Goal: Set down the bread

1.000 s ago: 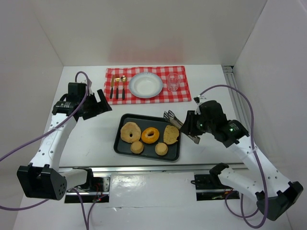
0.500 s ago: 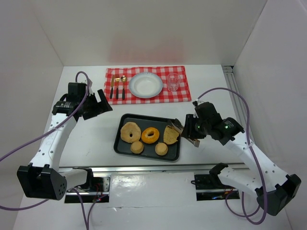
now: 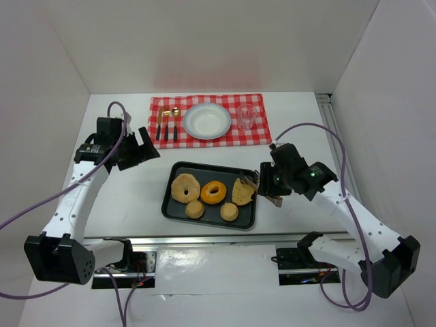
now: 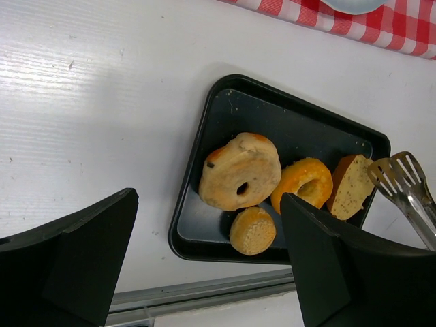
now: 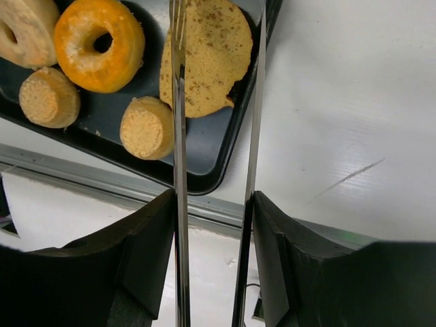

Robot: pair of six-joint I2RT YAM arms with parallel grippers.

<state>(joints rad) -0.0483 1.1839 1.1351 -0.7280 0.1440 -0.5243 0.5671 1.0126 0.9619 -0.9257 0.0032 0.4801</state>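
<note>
A black tray [image 3: 176, 208] holds a pale bagel [image 3: 184, 187], an orange doughnut [image 3: 214, 192], two small round buns [image 3: 195, 210] and a seeded bread slice [image 3: 242, 191] at its right end. My right gripper [image 3: 272, 184] is shut on metal tongs [image 3: 251, 178]. In the right wrist view [image 5: 214, 201] the tongs' two arms [image 5: 178, 136] stand apart, either side of the bread slice [image 5: 208, 54]. My left gripper [image 3: 146, 150] is open and empty, left of the tray; its wrist view [image 4: 209, 197] looks down on the bagel [image 4: 240, 170].
A red checked placemat [image 3: 259, 133] lies at the back with a white plate [image 3: 207, 121], a glass [image 3: 246, 116] and cutlery [image 3: 167, 124]. White walls stand on both sides. A metal rail runs along the near edge [image 3: 204, 240].
My right arm has moved down toward the tray, with the tongs' tips around the seeded slice. The left arm has not moved.
</note>
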